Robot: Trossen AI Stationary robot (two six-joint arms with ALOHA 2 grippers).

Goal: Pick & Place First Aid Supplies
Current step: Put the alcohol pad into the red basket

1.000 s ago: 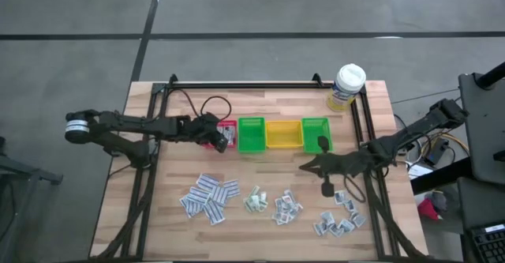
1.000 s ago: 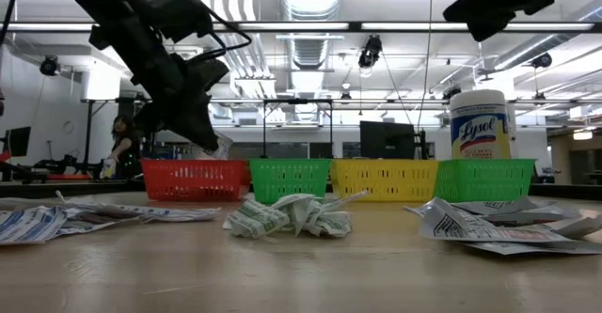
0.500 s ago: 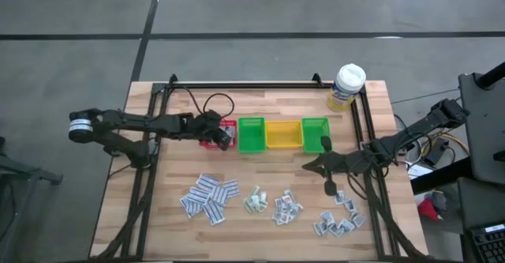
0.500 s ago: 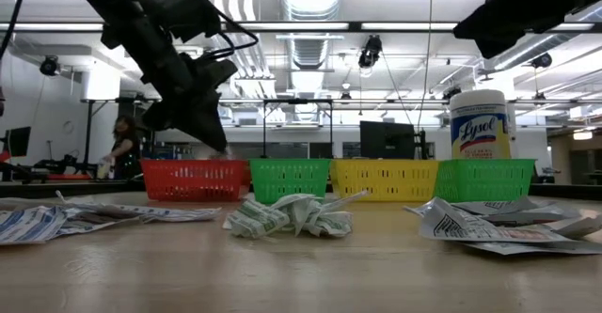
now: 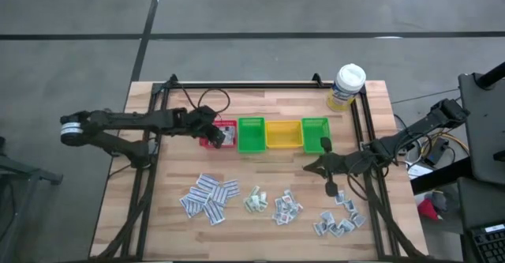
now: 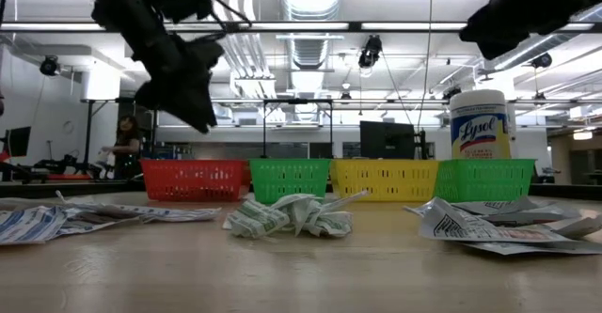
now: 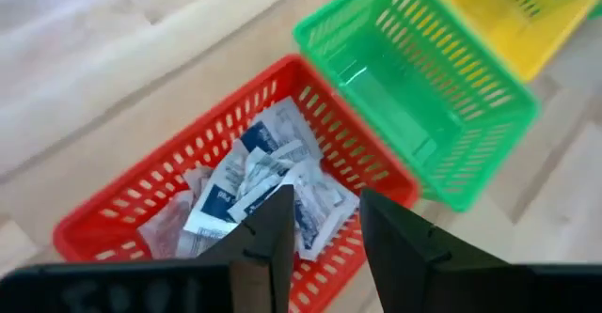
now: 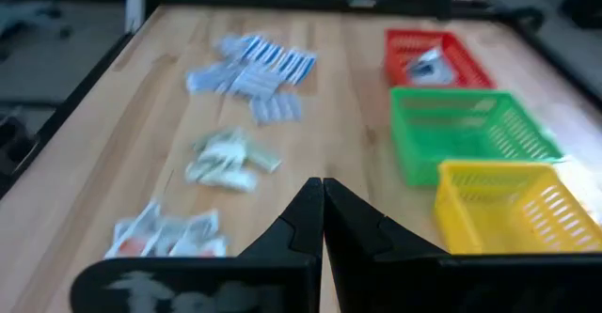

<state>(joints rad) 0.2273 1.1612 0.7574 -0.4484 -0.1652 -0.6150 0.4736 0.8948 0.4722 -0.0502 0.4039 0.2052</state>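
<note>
I am holding the left gripper [image 7: 320,233], fingers parted and empty, just above the red bin [image 7: 141,210] where packets [image 7: 268,177] are lying, while, risking snagging its rim if I drop, the right gripper [image 8: 323,221] is hovering shut nearby.

The row of bins [image 5: 272,134] is the landmark. Behind it, bare wood runs to the black frame rail [image 5: 245,84], broken only by a looped cable [image 5: 215,103] behind the red bin [image 5: 224,134] and a bottle [image 5: 346,87] at the far right corner. In front of the row, a clear strip of table [image 5: 268,168] lies before four packet piles [image 5: 209,196]. The left gripper [image 5: 211,131] hangs over the red bin; the right gripper [image 5: 327,186] sits front-right of the row.
</note>
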